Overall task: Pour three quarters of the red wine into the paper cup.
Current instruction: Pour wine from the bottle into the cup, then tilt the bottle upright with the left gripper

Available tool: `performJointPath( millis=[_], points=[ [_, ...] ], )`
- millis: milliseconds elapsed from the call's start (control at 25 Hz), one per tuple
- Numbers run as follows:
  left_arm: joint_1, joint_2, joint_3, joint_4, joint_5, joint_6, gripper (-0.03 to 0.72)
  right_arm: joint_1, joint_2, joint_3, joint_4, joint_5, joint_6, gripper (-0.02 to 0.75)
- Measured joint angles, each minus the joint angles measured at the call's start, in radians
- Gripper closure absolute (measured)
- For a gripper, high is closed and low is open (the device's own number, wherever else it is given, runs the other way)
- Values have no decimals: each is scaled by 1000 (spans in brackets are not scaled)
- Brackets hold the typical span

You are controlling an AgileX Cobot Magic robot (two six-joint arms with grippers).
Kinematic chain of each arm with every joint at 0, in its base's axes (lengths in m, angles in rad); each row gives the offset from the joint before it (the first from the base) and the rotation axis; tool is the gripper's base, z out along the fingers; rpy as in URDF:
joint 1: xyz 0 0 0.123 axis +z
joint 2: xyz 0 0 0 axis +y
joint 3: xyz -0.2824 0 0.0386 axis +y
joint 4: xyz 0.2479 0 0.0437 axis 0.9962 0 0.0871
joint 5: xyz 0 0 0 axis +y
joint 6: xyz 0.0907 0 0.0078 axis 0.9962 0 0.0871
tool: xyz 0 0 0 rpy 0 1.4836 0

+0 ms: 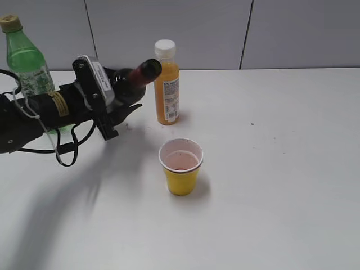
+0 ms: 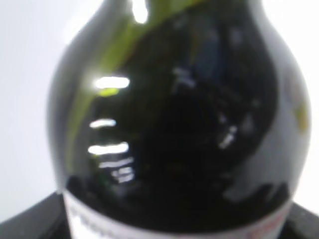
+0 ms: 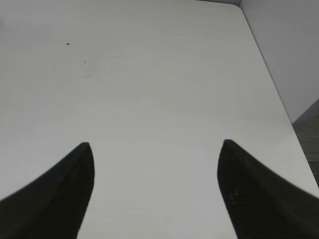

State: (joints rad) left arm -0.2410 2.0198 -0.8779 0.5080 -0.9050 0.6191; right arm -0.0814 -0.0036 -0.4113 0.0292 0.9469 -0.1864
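Observation:
My left gripper (image 1: 121,107) is shut on the dark green wine bottle (image 1: 135,76) and holds it tilted above the table, with the neck pointing right and slightly up. The open mouth is up and to the left of the yellow paper cup (image 1: 181,167). The cup stands upright on the table with a little pinkish liquid at its bottom. In the left wrist view the bottle's dark shoulder (image 2: 189,129) and the top edge of its white label fill the frame. My right gripper (image 3: 155,144) is open and empty over bare table; it does not show in the exterior view.
An orange juice bottle (image 1: 166,84) with a white cap stands just behind the wine bottle's mouth. A light green soda bottle (image 1: 25,59) stands at the back left. A grey wall runs behind the white table (image 1: 281,169). The table's right edge (image 3: 279,94) is near my right gripper.

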Motion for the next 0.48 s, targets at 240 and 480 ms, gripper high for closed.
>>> performJointPath(
  millis=[240,480],
  points=[
    [-36,0,2,-97,71,141,145,0,0,0,0,0,0,155],
    [-51,0,3,-146,77,258,145,0,0,0,0,0,0,155]
  ],
)
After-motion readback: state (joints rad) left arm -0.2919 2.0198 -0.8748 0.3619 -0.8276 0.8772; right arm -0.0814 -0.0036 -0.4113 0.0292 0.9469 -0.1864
